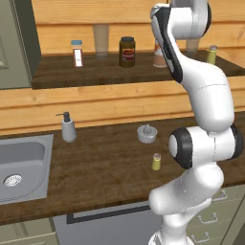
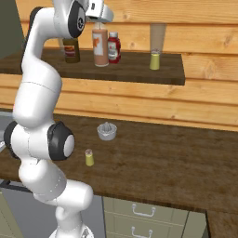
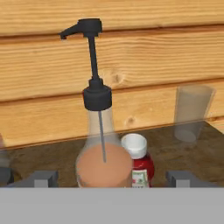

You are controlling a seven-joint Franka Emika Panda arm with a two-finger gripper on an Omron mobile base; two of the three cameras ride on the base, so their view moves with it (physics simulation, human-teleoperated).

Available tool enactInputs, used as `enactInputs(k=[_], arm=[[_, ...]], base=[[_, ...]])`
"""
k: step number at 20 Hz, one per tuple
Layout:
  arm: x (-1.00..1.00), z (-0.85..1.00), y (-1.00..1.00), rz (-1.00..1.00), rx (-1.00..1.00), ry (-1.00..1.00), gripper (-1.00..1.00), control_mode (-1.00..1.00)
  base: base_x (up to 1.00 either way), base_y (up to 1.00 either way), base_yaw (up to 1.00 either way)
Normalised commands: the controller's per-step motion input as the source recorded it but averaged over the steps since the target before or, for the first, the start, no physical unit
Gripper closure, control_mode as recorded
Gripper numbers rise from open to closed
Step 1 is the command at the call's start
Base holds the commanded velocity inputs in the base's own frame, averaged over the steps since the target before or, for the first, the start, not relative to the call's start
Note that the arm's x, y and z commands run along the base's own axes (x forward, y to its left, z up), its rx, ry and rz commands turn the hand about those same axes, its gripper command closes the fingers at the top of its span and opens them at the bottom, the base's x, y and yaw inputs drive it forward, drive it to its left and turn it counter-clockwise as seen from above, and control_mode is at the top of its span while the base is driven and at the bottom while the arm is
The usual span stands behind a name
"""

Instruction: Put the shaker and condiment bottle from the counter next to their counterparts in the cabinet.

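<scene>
Standing on the shelf (image 2: 139, 69) between the wide-spread jaws of the gripper (image 3: 111, 178), just beside the red bottle (image 3: 141, 166), the bottle (image 3: 103, 144) could be toppled if clipped during withdrawal.

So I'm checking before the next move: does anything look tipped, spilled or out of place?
Nothing is tipped or spilled. The orange sauce bottle stands upright on the cabinet shelf beside the red bottle. One shaker is left on the counter, away from its twin.
</scene>
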Motion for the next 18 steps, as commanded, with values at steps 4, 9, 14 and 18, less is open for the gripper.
enactInputs(k=[4,9,14,18], arm=[[-0.72,-0.28,0.00,0.00,0.01,-0.05,-1.00,-1.00],[-0.84,-0.31,0.00,0.00,0.02,-0.10,-1.00,-1.00],[-0.88,-0.29,0.00,0.00,0.02,-0.12,-1.00,-1.00],[-0.86,-0.25,-0.03,0.01,0.03,-0.10,-1.00,-1.00]], base=[[0.00,0.00,0.00],[0.00,0.00,0.00],[0.00,0.00,0.00],[0.00,0.00,0.00]])
